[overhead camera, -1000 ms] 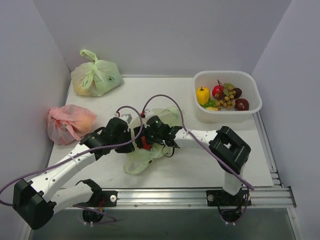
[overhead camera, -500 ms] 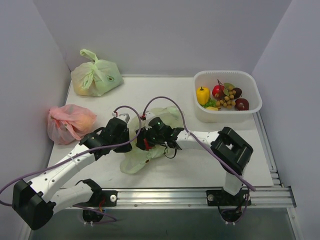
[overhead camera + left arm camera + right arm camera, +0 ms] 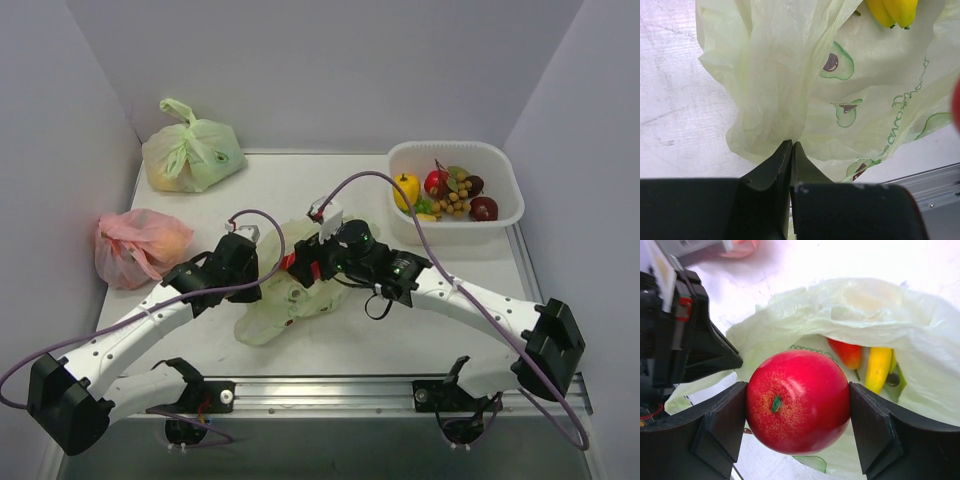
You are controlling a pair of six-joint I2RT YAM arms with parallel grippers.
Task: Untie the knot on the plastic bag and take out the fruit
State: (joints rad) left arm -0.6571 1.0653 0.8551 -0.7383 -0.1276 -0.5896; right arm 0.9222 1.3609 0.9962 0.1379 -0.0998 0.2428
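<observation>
Status: the plastic bag (image 3: pixel 290 300) lies crumpled at mid-worktop (image 3: pixel 400 330) with its mouth gaping. No knot shows in any view, so I judge the untying done.

Emptying looks partly done. The white basin (image 3: pixel 455 236) at the right rear already holds a yellow bell-like fruit (image 3: pixel 405 190), a berry cluster (image 3: pixel 452 203) and a few others. Inside the bag the right wrist view shows bananas (image 3: pixel 879 369), a small red fruit (image 3: pixel 847 354) and something green half hidden behind them. At least three pieces are left to lift out.

Left claw (image 3: pixel 791 150): jaws pressed together on a gathered fold of the bag film, above the worktop at the bag's left edge, holding the bag up.

Right claw (image 3: pixel 799 420): jaws clamped on either side of a red round fruit (image 3: pixel 805 390), stem end facing the camera. The fruit sits squarely between the fingers, just over the bag's mouth and clear of the film. The basin is well apart, to the right rear.

Remaining, by my reading: carry this fruit to the basin, then fetch the rest.
</observation>
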